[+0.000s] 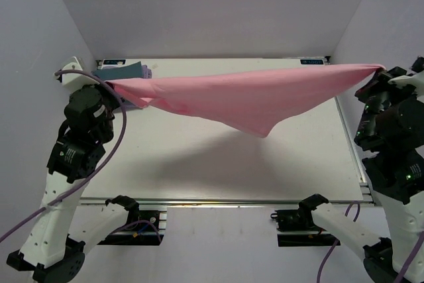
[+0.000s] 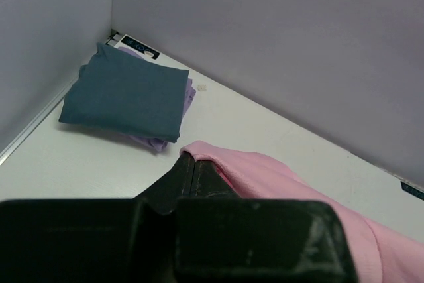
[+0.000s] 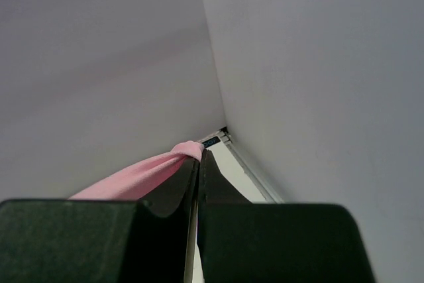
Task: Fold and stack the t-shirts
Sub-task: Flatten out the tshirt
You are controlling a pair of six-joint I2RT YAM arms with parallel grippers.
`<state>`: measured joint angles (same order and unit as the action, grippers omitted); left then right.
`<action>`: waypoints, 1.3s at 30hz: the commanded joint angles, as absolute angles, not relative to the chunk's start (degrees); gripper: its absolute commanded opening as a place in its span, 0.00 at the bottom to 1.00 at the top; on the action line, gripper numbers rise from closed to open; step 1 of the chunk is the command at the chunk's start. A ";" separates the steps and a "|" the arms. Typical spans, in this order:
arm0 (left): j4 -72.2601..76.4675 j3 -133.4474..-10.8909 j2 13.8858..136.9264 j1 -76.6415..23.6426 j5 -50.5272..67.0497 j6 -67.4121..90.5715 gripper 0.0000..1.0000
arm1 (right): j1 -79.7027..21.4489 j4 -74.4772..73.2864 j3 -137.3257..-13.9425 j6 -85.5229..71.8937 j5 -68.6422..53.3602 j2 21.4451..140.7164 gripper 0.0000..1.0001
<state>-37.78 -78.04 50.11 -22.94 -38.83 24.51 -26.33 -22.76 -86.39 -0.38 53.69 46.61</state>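
Both pincers are clamping cloth: the left gripper (image 1: 111, 85) and the right gripper (image 1: 376, 71) are each pinching one end of the pink t-shirt (image 1: 245, 101), which is hanging stretched above the worktop (image 1: 218, 164), its middle sagging to a point. Lowering both ends evenly, with the cloth taut, is probably going to lay it flat. Pale walls (image 1: 199, 4) are enclosing the worktop on three sides. At its far left corner the teal t-shirt (image 2: 126, 94) is lying folded on the lavender t-shirt (image 2: 158, 142).

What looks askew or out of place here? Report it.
Nothing damaged. The pink t-shirt hangs stretched between the left gripper and right gripper, sagging mid-air. In the far-left corner, the lavender t-shirt pokes out unevenly under the teal t-shirt.
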 commanded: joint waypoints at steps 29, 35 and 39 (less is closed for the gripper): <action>-20.31 -66.53 97.89 -19.34 -21.54 23.38 0.00 | -11.25 -18.96 -91.74 -5.71 31.05 111.04 0.00; -18.63 -67.06 100.46 -18.28 -17.58 23.38 0.00 | -9.58 -25.58 -99.06 -9.22 22.34 116.55 0.75; -18.63 -63.81 98.44 -18.28 -17.05 23.99 0.00 | -9.67 -26.80 -91.69 -12.03 17.60 105.87 0.90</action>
